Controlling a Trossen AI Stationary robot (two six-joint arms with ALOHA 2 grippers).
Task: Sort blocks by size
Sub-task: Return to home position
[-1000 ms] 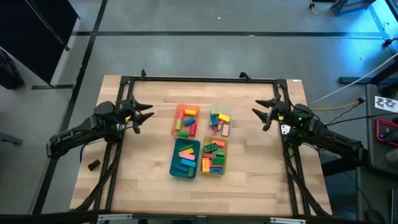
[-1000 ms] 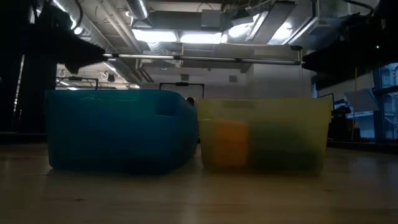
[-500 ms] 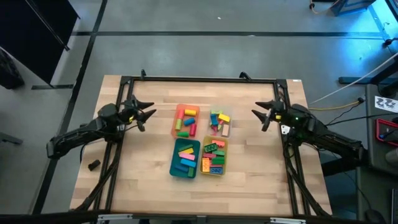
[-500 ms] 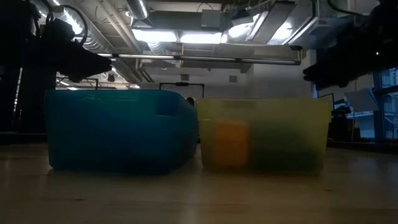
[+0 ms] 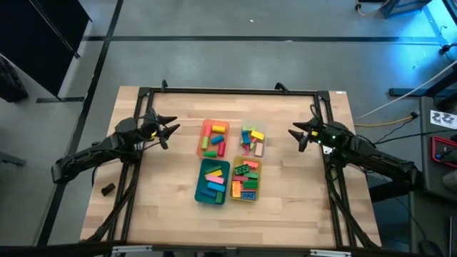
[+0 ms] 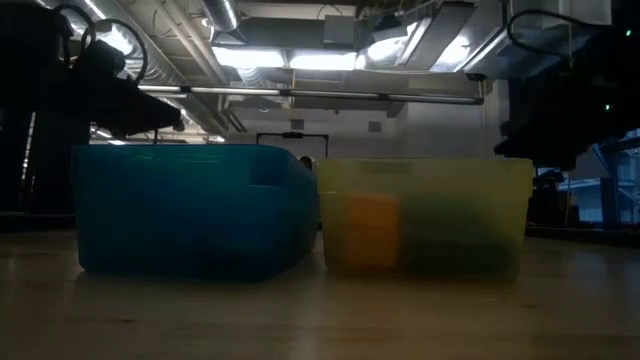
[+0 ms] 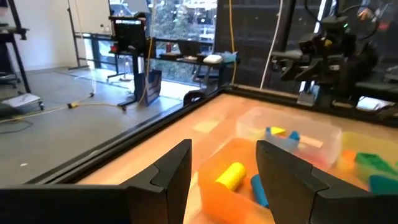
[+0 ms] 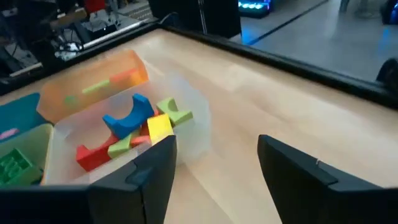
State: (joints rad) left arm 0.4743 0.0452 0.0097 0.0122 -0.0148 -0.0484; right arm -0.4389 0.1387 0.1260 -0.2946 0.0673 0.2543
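Observation:
The blocks lie in four trays at the table's middle: an orange tray [image 5: 213,138] and a clear tray [image 5: 251,140] at the far side, a teal tray [image 5: 213,182] and a yellow tray [image 5: 246,180] at the near side. My left gripper [image 5: 169,128] hangs open and empty left of the orange tray, fingers pointing at it; its wrist view [image 7: 224,152] shows a yellow cylinder [image 7: 230,176] in that tray. My right gripper [image 5: 295,135] hangs open and empty right of the clear tray; its wrist view [image 8: 217,146] shows a blue arch [image 8: 129,117] and other blocks in it.
A dark metal frame [image 5: 228,91] runs along the table's far and side edges. Bare wood lies between each gripper and the trays and along the near side. In the low view the teal tray [image 6: 190,210] and yellow tray [image 6: 425,215] stand side by side.
My left gripper has moved a little toward the trays and come lower. My right gripper has come lower and shifted slightly toward the table's near edge. Both stay open. The trays and blocks have not moved.

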